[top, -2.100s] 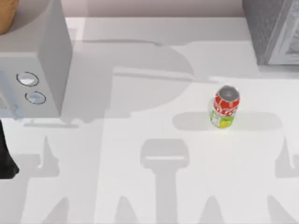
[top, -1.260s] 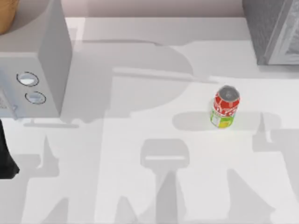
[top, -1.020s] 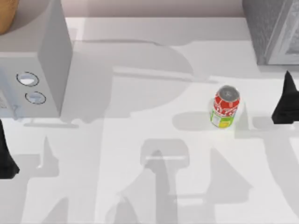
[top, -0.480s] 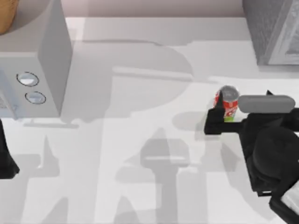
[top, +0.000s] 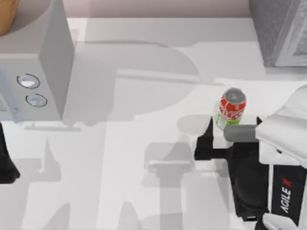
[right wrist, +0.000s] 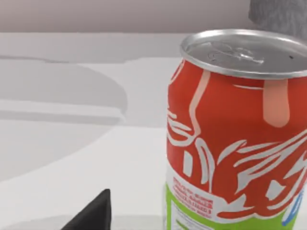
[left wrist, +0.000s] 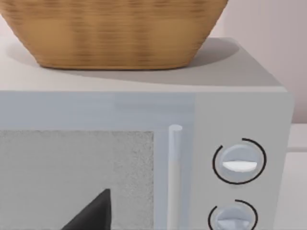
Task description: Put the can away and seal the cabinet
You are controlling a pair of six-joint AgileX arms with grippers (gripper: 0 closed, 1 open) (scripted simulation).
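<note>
Layout: microwave (top: 33, 72) at the tabletop's (top: 144, 191) left side, basket (left wrist: 115, 33) on top of it; cabinet (top: 280, 31) at the far right corner. The can (top: 231, 109) stands upright right of centre, the right hand (top: 225, 136) just beside it; left hand (top: 7, 163) at the left edge.

Right arm reaching in from the lower right, its right gripper (top: 225, 139) just below the can (top: 231, 108), one dark finger (top: 207, 143) at the can's lower left; jaws spread, nothing held. Left gripper (top: 5, 165) parked well left of the can, below the microwave (top: 45, 72).
</note>
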